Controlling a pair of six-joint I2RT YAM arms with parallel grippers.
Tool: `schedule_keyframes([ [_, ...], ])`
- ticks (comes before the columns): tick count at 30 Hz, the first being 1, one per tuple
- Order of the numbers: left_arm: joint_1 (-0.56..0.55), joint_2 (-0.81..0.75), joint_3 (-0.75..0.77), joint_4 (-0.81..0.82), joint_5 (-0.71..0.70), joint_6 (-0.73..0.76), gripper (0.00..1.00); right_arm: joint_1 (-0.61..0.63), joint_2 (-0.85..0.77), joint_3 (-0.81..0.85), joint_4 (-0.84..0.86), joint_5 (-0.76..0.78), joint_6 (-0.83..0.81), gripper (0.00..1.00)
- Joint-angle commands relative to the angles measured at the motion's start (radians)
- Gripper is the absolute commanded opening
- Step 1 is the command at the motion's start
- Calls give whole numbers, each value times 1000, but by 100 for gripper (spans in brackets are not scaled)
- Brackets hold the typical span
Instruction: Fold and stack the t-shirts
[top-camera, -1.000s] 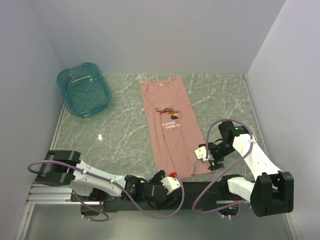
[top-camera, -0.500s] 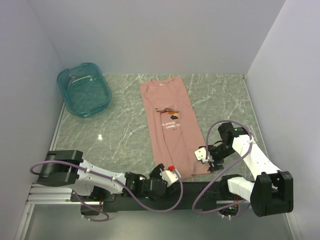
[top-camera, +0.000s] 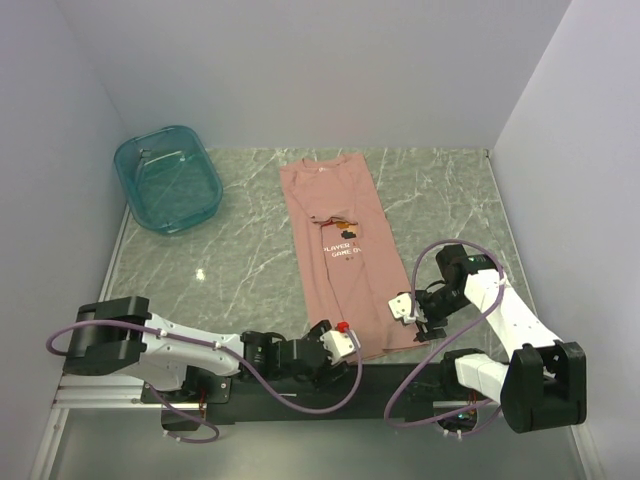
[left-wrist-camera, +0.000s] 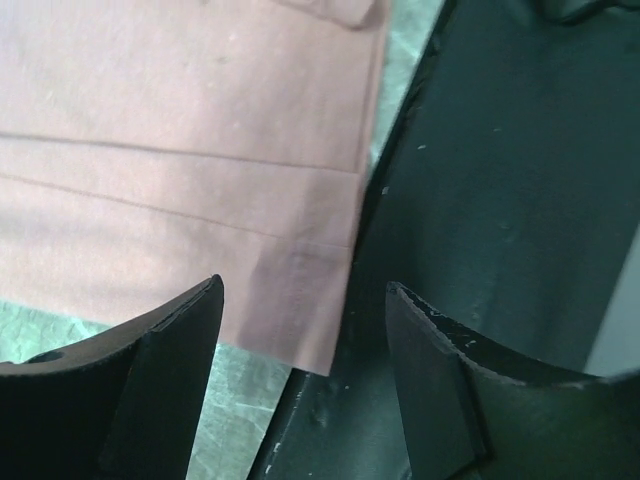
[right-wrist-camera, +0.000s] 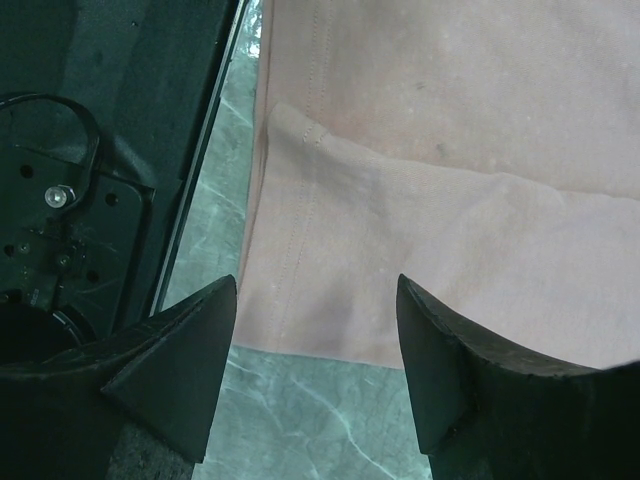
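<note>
Left wrist: t-shirt (left-wrist-camera: 180, 150) below left hand (left-wrist-camera: 303, 290)

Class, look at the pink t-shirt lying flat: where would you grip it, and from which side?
Probably the two near hem corners, coming from the arms' side. The t-shirt lies as a flat long strip, collar far, hem nearest the bases; the open left gripper and right gripper hover there.

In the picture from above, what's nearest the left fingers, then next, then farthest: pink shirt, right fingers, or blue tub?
1. Pink shirt, its near corner right at the left fingers.
2. Right fingers, at the shirt's other near corner.
3. Blue tub, far back on the left.
</note>
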Motion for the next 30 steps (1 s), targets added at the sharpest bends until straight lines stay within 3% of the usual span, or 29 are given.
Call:
schedule_keyframes([
  [1, 1, 2, 8, 22, 60, 35, 72, 0, 9, 3, 0, -30, -1, 72],
  [11, 23, 132, 52, 2, 41, 87, 67, 0, 5, 14, -23, -17, -1, 69],
  [19, 37, 160, 66, -10, -17, 96, 41, 0, 1, 15, -34, -11, -7, 68],
  [25, 37, 168, 72, -10, -25, 107, 19, 5, -23, -26, -93, 49, -109, 68],
  [30, 37, 137, 72, 11, -20, 114, 1, 29, -32, -66, -49, 99, -103, 66],
])
